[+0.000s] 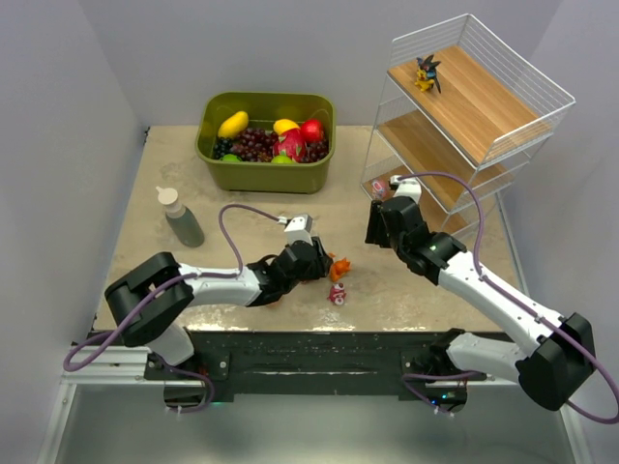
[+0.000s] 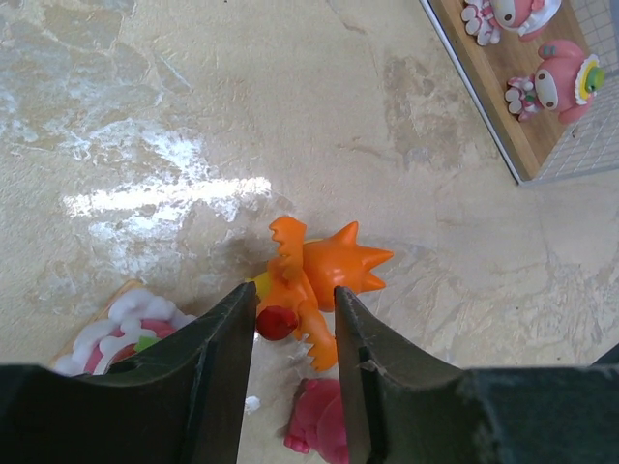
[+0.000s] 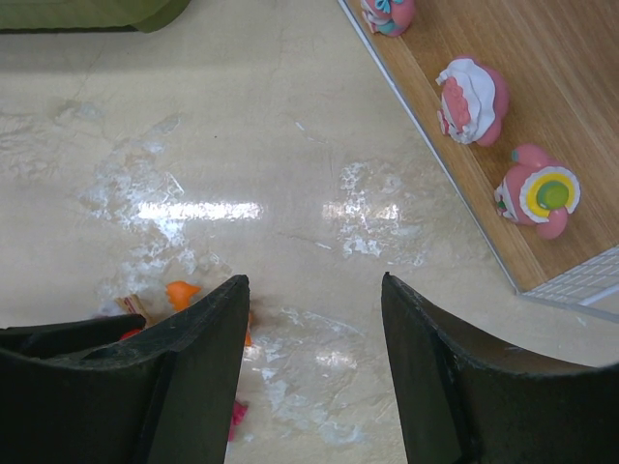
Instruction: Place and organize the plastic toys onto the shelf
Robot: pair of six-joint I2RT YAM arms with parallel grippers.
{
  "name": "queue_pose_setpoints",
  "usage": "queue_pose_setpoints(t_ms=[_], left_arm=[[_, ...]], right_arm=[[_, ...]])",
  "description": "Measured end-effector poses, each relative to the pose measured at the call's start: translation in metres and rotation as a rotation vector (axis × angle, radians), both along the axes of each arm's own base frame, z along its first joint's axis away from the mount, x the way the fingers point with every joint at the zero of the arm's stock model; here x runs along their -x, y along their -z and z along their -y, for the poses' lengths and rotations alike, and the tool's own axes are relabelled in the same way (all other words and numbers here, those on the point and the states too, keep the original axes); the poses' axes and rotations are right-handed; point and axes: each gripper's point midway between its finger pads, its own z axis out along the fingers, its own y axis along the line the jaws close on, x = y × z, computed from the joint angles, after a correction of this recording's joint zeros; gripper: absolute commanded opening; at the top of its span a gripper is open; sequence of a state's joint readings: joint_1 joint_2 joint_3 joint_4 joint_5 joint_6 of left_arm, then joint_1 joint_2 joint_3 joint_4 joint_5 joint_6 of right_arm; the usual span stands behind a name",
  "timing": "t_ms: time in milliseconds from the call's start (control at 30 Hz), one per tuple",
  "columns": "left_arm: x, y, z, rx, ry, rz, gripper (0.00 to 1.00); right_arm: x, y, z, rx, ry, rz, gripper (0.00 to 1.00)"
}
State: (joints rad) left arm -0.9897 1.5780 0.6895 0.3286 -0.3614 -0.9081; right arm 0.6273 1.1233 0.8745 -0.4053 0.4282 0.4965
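Orange toy (image 1: 338,267) lies on the table (image 1: 155,164), seen from above; a dark spiky toy (image 1: 427,73) sits on the top board of the shelf (image 1: 484,101). Left wrist: the left gripper (image 2: 295,295) has its jaws close on both sides of the orange toy; squeezing or not, nobody can tell. Right wrist: the right gripper (image 3: 311,285) gapes wide, holding nothing.

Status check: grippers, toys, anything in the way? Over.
Left gripper: jaws flank orange creature on table, grip unconfirmed. Right gripper open, empty, near shelf. Pink toy and white-frosted toy close beside left jaws.
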Motion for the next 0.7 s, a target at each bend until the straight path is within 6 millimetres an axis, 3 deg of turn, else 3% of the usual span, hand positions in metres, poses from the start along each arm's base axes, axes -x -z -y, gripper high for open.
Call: queue_pose_setpoints(t_ms=[333,433,467,700], left_arm=[[-0.01,0.007,0.0,-0.016,-0.055,0.001,0.27],[-0.013,0.012,0.001,-0.03,-0.066,0.002,0.14],[-0.014,0.012,0.002,-0.032,-0.067,0.002,0.01],[-0.02,0.008,0.008,-0.055,-0.047,0.028,0.0]], right_arm=[[0.002,-0.007,0.003,0.004,-0.009,0.017,0.6],[0.003,-0.009,0.005,0.007,-0.011,0.023,0.6],[0.004,-0.01,0.005,0.007,-0.011,0.024,0.6],[0.006,-0.01,0.009,0.02,-0.016,0.02,0.6]])
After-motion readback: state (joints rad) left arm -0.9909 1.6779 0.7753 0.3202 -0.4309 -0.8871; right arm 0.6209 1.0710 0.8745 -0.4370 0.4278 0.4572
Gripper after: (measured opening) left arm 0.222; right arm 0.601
